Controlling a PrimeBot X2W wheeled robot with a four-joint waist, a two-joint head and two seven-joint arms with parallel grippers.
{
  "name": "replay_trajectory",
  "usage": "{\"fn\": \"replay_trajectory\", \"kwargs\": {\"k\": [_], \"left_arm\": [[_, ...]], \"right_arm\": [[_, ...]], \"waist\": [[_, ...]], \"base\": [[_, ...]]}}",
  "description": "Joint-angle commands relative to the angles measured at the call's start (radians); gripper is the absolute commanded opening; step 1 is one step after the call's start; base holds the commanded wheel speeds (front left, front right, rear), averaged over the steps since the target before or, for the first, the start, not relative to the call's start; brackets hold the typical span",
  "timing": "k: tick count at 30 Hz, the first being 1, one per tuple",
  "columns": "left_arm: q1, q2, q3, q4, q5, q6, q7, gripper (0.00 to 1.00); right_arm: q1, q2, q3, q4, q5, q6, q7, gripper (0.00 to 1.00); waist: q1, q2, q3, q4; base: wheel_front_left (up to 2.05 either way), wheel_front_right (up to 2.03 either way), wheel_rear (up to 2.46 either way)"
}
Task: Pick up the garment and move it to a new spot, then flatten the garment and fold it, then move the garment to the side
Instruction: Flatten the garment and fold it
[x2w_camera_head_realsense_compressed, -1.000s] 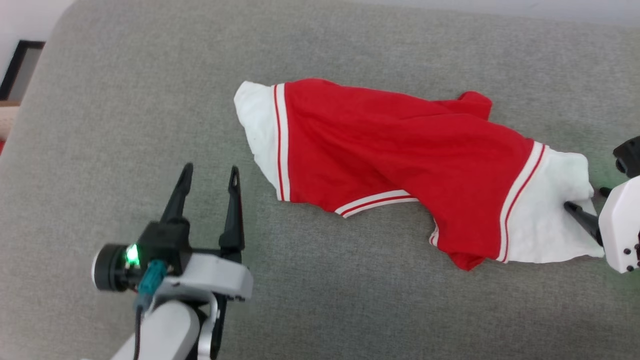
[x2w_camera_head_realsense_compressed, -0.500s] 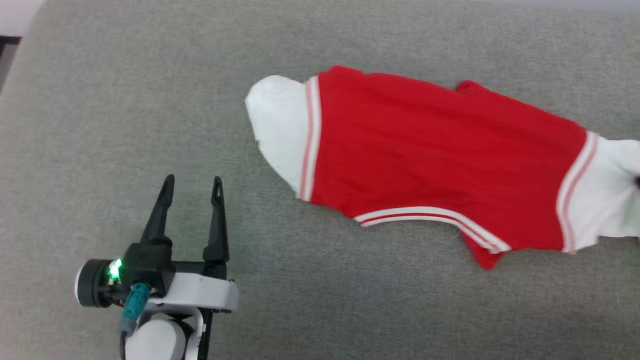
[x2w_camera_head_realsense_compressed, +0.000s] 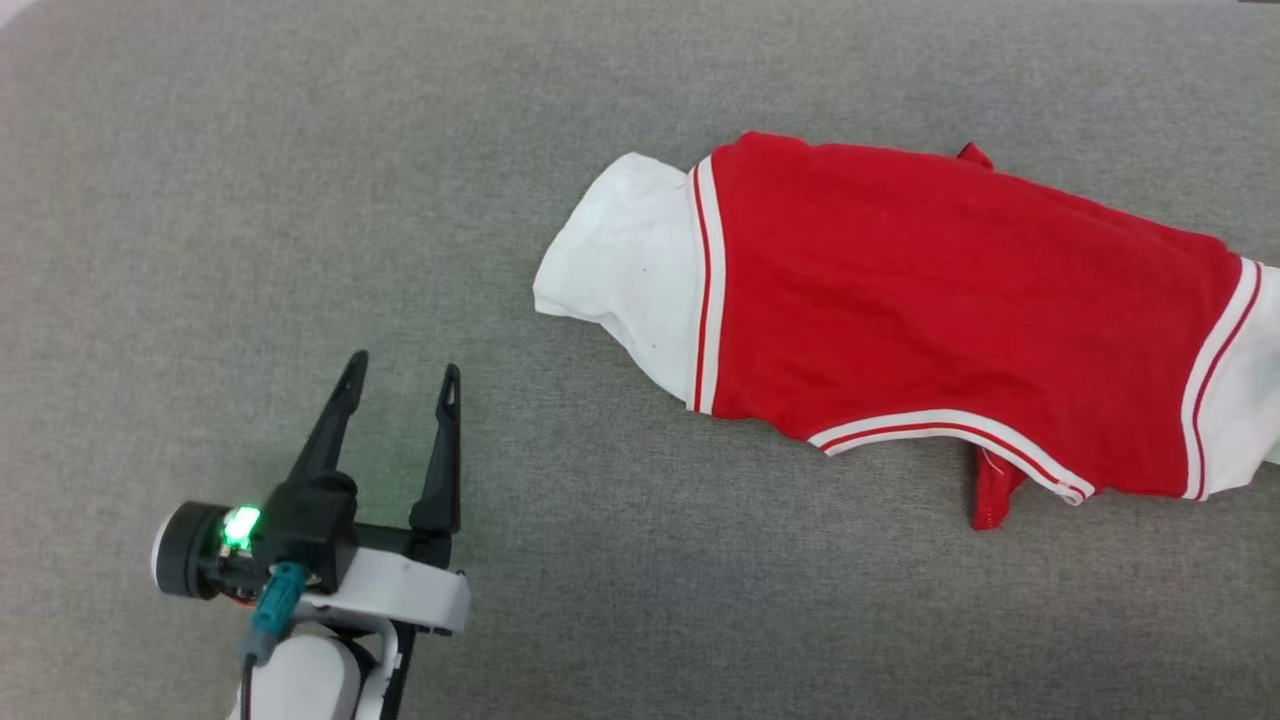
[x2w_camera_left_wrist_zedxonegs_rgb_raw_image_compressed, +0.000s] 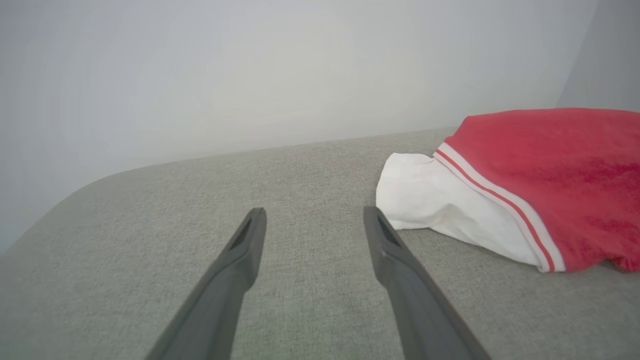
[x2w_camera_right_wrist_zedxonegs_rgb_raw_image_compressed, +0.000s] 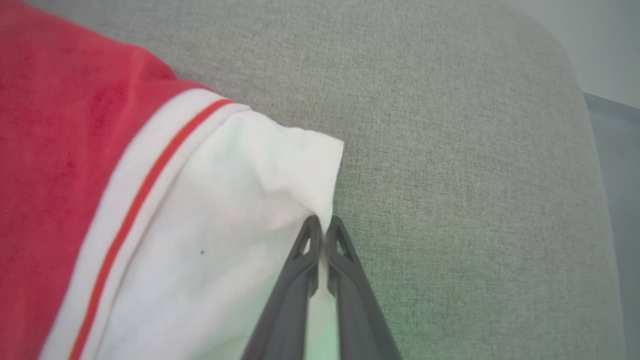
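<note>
While the right tool (x2w_camera_right_wrist_zedxonegs_rgb_raw_image_compressed: 324, 221) has its two dark fingers pressed together on the edge of one white sleeve (x2w_camera_right_wrist_zedxonegs_rgb_raw_image_compressed: 225, 210), we see thin white cloth caught between the fingertips. The garment (x2w_camera_head_realsense_compressed: 950, 320) lies spread along the grey fabric surface (x2w_camera_head_realsense_compressed: 300, 200), plain red side up. No numeral or lettering shows on it.

Taking the garment as the reference:
- The opposite white sleeve (x2w_camera_head_realsense_compressed: 620, 280) forms the garment's end toward the robot's left. A red-and-white striped trim (x2w_camera_head_realsense_compressed: 705, 290) joins it to the red body.
- A second striped band (x2w_camera_head_realsense_compressed: 940, 425) runs along the garment's edge nearer the robot. A small red fold (x2w_camera_head_realsense_compressed: 990, 500) pokes out beneath that band.
- The pinched sleeve forms the garment's end toward the robot's right, and it runs off the head view's right edge.
- The left tool (x2w_camera_head_realsense_compressed: 405, 365) sits to the robot's left of the garment and nearer the robot, clear of the cloth. Its fingers are spread apart and hold nothing.
- A green light (x2w_camera_head_realsense_compressed: 240, 525) glows on the left wrist, on the side of that tool away from the garment.
</note>
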Motion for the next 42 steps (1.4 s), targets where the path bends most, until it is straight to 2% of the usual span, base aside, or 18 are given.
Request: {"fn": "replay_trajectory", "kwargs": {"k": [1, 4, 6, 10, 13, 15, 19, 20, 24, 29, 33, 42], "left_arm": [[-0.017, 0.015, -0.009, 0.019, 0.014, -0.021, 0.0, 1.0], [-0.044, 0.049, -0.035, 0.044, 0.032, -0.066, 0.01, 1.0], [-0.081, 0.086, -0.061, 0.054, 0.046, -0.113, 0.043, 1.0], [-0.171, 0.168, -0.118, 0.059, 0.061, -0.224, 0.151, 1.0], [-0.252, 0.228, -0.191, 0.067, 0.034, -0.267, 0.255, 1.0], [-0.31, 0.272, -0.267, 0.074, -0.013, -0.276, 0.329, 1.0], [-0.452, 0.4, -0.525, 0.059, -0.204, -0.274, 0.477, 1.0], [-0.452, 0.4, -0.525, 0.059, -0.204, -0.274, 0.477, 1.0], [-0.614, 0.487, -0.744, 0.057, -0.369, -0.275, 0.588, 1.0], [-0.79, 0.534, -0.966, 0.09, -0.5, -0.275, 0.658, 1.0], [-0.855, 0.541, -1.022, 0.127, -0.549, -0.275, 0.686, 1.0], [-0.793, 0.537, -1.038, 0.127, -0.56, -0.275, 0.801, 1.0]], "right_arm": [[0.011, 0.017, -0.027, -0.005, -0.018, -0.002, -0.029, 1.0], [0.033, 0.037, -0.06, -0.016, -0.043, -0.002, -0.073, 1.0], [0.046, 0.045, -0.091, -0.036, -0.059, -0.002, -0.115, 1.0], [0.087, 0.078, -0.158, -0.111, -0.091, -0.002, -0.225, 1.0], [0.126, 0.121, -0.194, -0.194, -0.104, -0.002, -0.302, 1.0], [0.15, 0.148, -0.195, -0.253, -0.119, -0.002, -0.339, 1.0], [0.193, 0.202, -0.169, -0.342, -0.12, -0.002, -0.373, 1.0], [0.193, 0.202, -0.169, -0.342, -0.12, -0.002, -0.373, 1.0], [0.223, 0.233, -0.161, -0.394, -0.128, -0.002, -0.371, 1.0], [0.237, 0.253, -0.159, -0.428, -0.129, -0.002, -0.359, 1.0], [0.233, 0.262, -0.155, -0.435, -0.126, -0.002, -0.361, 1.0], [0.208, 0.251, -0.138, -0.419, -0.117, -0.002, -0.359, 1.0]], "waist": [[0.0, 0.0, -0.011, -0.01], [0.0, 0.0, -0.025, -0.02], [0.0, 0.0, -0.033, -0.028], [0.0, 0.0, -0.05, -0.055], [0.0, 0.0, -0.057, -0.087], [0.0, 0.0, -0.059, -0.113], [0.0, 0.0, -0.056, -0.171], [0.0, 0.0, -0.056, -0.171], [0.0, 0.0, -0.041, -0.223], [0.0, 0.0, -0.019, -0.275], [0.0, 0.0, -0.002, -0.303], [0.0, 0.0, 0.023, -0.307]], "base": [[0.0, 0.0, 0.0], [0.0, 0.0, 0.0], [0.0, 0.0, 0.0], [0.0, 0.0, 0.0], [0.0, 0.0, 0.0], [0.0, 0.0, 0.0], [0.0, 0.0, 0.0], [0.0, 0.0, 0.0], [0.0, 0.0, 0.0], [0.0, 0.0, 0.0], [0.0, 0.0, 0.0], [0.0, 0.0, 0.0]]}}
